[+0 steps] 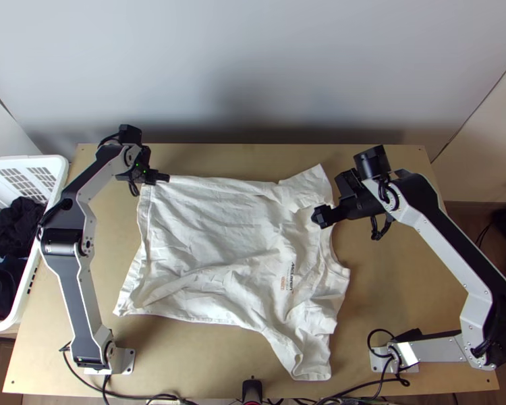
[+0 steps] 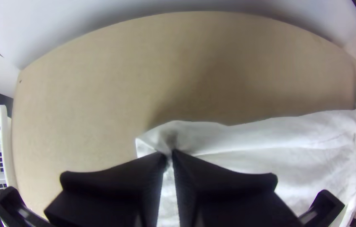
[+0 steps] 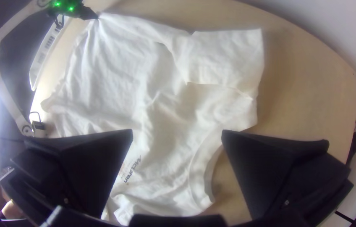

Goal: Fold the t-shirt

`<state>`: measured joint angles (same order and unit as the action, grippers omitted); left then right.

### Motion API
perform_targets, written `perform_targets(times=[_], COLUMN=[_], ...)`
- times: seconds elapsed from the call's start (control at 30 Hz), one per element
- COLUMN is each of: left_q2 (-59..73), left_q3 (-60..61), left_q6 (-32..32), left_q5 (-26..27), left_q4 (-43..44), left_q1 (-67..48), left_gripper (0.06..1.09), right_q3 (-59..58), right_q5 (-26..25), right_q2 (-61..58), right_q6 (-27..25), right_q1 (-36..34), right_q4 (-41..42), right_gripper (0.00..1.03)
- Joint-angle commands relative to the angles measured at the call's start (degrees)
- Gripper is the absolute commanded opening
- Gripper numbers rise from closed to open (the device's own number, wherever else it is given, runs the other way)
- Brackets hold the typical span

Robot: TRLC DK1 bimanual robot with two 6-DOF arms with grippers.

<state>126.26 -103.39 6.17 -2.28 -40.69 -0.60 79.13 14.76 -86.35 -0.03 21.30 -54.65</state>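
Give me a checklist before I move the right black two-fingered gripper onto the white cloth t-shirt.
1. Left black two-fingered gripper shut on a hem corner of the white cloth t-shirt: ok.
2. Right black two-fingered gripper open: ok.
3. Shirt lying smooth: not ok, wrinkled across the body.
4. Near sleeve laid flat: not ok, rumpled.
5. Right fingertips low enough to grasp: not ok, well above the shirt.

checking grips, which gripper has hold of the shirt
The left gripper: its fingers are closed on a shirt corner; the right gripper stands open.
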Motion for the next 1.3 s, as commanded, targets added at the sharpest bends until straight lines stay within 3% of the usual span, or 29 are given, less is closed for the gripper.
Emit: perform_targets(times=[0.0,0.53,0.67,1.27], left_q2=[-1.6,-5.4,-6.0,-6.3], left_q3=[1.1,3.9,4.1,4.1], left_q6=[0.1,0.8,1.0,0.9], left_q5=[1.1,1.1,1.1,1.1], left_q4=[0.7,0.7,0.5,0.2], left_q1=[-0.1,-0.5,-0.4,-0.6], left_gripper=[0.09,0.09,0.09,0.09], right_q3=[-0.2,-0.8,-1.3,1.8], right_q5=[-0.1,-4.4,-7.7,-10.7], right_q2=[-1.7,-13.9,-15.3,-22.7], right_q6=[-0.4,-4.1,-6.4,-8.3], right_q1=[0.0,4.8,5.0,4.9], right_q4=[1.7,16.0,17.1,22.4], right_gripper=[0.98,0.98,0.98,0.98])
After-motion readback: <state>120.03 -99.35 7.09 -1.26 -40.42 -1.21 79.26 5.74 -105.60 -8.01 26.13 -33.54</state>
